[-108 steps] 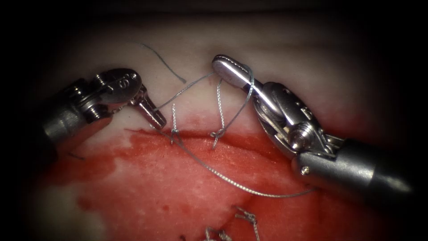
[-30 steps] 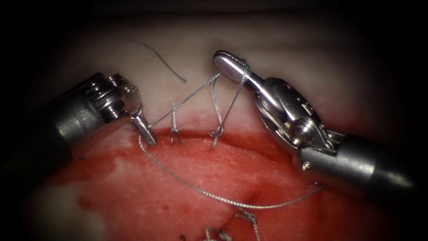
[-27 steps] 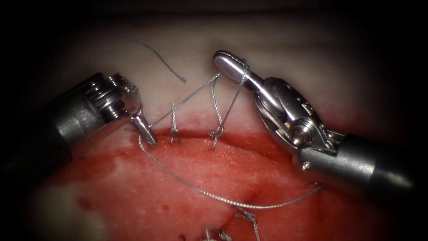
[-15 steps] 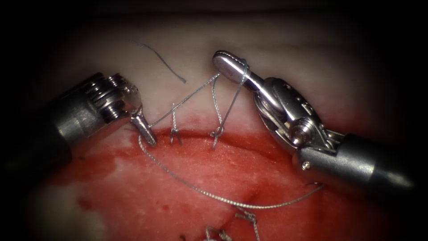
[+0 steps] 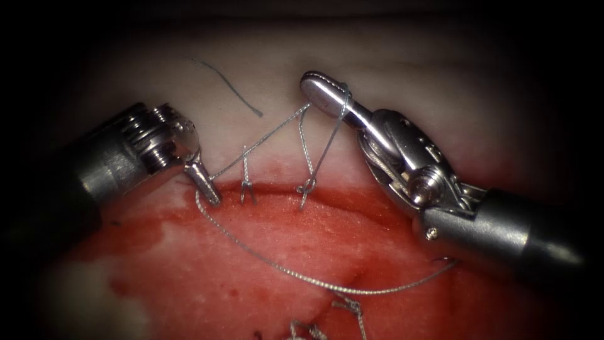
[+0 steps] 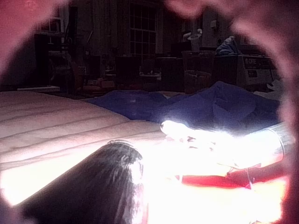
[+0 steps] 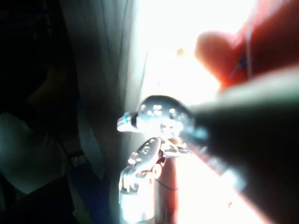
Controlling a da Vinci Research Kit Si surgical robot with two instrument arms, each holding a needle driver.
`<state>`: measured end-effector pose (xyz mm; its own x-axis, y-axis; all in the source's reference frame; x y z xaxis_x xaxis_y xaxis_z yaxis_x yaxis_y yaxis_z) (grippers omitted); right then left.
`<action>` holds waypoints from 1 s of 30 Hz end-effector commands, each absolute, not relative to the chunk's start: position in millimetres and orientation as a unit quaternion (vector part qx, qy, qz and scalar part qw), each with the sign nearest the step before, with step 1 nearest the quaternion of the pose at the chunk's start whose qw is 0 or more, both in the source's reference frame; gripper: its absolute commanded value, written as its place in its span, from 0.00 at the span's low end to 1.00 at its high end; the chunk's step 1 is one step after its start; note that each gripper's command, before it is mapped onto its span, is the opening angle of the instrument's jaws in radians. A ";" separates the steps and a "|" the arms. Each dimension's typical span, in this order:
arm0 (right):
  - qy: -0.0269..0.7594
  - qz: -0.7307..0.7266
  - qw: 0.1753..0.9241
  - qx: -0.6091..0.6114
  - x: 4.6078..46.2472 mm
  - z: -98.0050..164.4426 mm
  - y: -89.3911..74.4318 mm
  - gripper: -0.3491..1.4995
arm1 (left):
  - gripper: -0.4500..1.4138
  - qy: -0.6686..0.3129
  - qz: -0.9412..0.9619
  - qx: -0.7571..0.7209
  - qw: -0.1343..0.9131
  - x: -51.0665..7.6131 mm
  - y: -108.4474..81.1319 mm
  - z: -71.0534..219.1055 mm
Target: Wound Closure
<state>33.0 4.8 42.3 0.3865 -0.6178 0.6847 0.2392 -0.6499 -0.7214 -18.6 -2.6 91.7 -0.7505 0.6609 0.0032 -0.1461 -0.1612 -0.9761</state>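
Steel jaws of both tools, thread looped between them.
Left tool (image 5: 207,186), frame centre-left, has its jaws clamped on the thread (image 5: 283,271) at the cut (image 5: 277,189); right tool (image 5: 324,91), upper centre, appears closed with thread wrapped around it. Thread runs diagonally between them, left tool nearer the cut. Needle cannot be made out.

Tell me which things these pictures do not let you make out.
- Needle: I cannot place it; the thread runs under the right arm's shaft in the endoscope view.
- Left pincer: its tip lies at the cut; its hold on thread is too small to confirm.
- Right pincer: thread loops around it; glare blurs it in the right wrist view.
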 end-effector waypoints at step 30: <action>0.128 -0.536 0.397 -0.735 33.7 41.4 6.0 0.00 | 0.00 -0.582 0.731 -0.223 0.276 -18.7 -1.1 90.9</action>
